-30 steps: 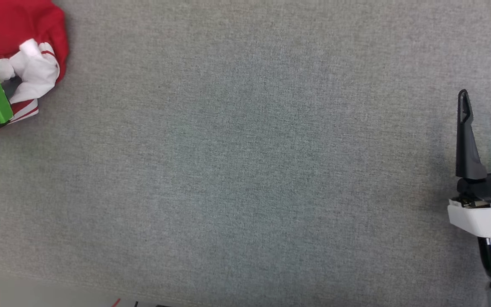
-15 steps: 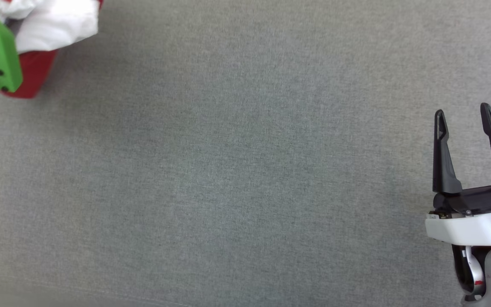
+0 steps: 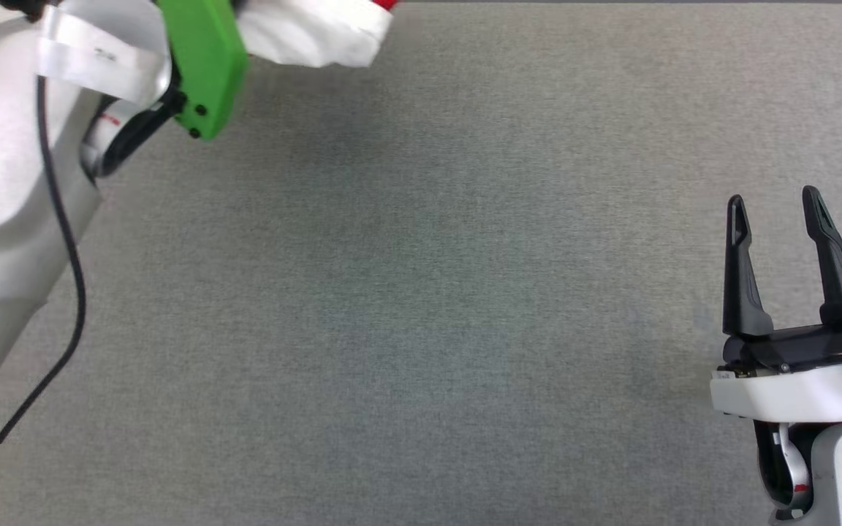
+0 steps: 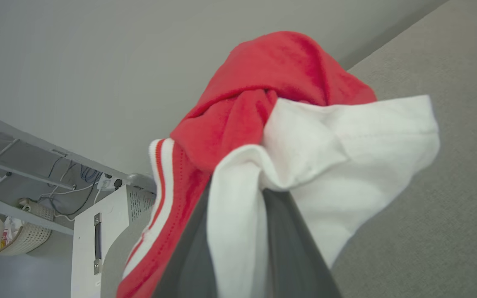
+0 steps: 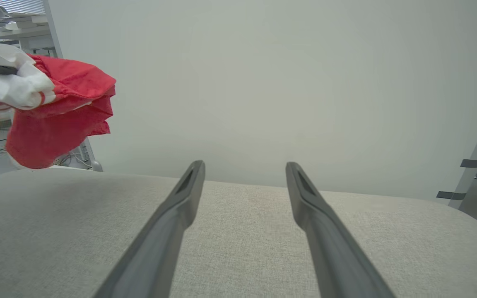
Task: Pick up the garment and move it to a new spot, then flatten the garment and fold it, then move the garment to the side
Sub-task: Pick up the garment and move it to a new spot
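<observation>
So the left gripper (image 4: 242, 194) is clamped on the bunched-up shirt (image 4: 275, 70), held up off the gray table (image 3: 421, 292) — right gripper (image 3: 777, 208) hovers low, spread wide apart.

- Soft, even, bright light falls across the grey woven-fabric worktop (image 3: 421, 292).
- A faint, diffuse shadow lies below the red-and-white jersey garment (image 3: 311, 33), upper left of the head view.
- Left wrist view: the dark fingers (image 4: 288, 248) at the bottom edge are blurred.
- Right wrist view: the worktop's far edge bows with wide-angle distortion.
</observation>
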Tool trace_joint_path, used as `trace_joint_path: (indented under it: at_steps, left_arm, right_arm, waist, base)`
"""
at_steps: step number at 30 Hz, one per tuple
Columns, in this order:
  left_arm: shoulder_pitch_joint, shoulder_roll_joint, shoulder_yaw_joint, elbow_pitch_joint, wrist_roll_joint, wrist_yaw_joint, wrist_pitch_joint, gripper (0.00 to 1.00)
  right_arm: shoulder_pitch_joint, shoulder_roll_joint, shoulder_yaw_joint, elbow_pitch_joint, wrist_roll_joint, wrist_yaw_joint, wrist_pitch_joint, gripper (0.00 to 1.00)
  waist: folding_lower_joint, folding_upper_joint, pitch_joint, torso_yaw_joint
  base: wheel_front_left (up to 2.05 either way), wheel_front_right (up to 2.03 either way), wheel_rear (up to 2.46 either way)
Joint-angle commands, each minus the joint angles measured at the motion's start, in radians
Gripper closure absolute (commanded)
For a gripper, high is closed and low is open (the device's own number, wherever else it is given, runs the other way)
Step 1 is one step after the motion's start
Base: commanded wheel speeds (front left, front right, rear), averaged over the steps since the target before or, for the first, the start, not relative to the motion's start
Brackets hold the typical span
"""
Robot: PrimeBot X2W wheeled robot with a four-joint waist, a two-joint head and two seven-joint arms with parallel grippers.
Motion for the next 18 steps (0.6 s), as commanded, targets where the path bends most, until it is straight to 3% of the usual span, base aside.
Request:
trace_joint_path:
  at_steps: [1, 10, 18]
  left_arm:
    - [-0.031, -0.022, -0.025, -0.007, 0.003, -0.003, -0.010, 1.00]
    - [-0.073, -0.162, -0.256, 0.010, -0.006, -0.003, -0.072, 1.00]
    - [0.028, -0.260, -0.425, 0.114, -0.039, -0.003, -0.145, 1.00]
  right_arm:
    - [0.007, 0.006, -0.001, 0.003, 0.008, -0.001, -0.005, 0.00]
    - [-0.007, 0.011, -0.001, 0.005, 0.029, -0.001, -0.005, 0.00]
    - [-0.018, 0.012, -0.006, 0.006, 0.048, -0.001, -0.005, 0.00]
  waist:
    - [0.0001, 0.0000, -0.010, -0.062]
    - [0.0001, 0.0000, 0.018, -0.156]
    - [0.0001, 0.0000, 0.044, -0.180]
  base:
    - [0.00, 0.00, 0.00]
    - [0.00, 0.00, 0.00]
    - [0.00, 0.00, 0.00]
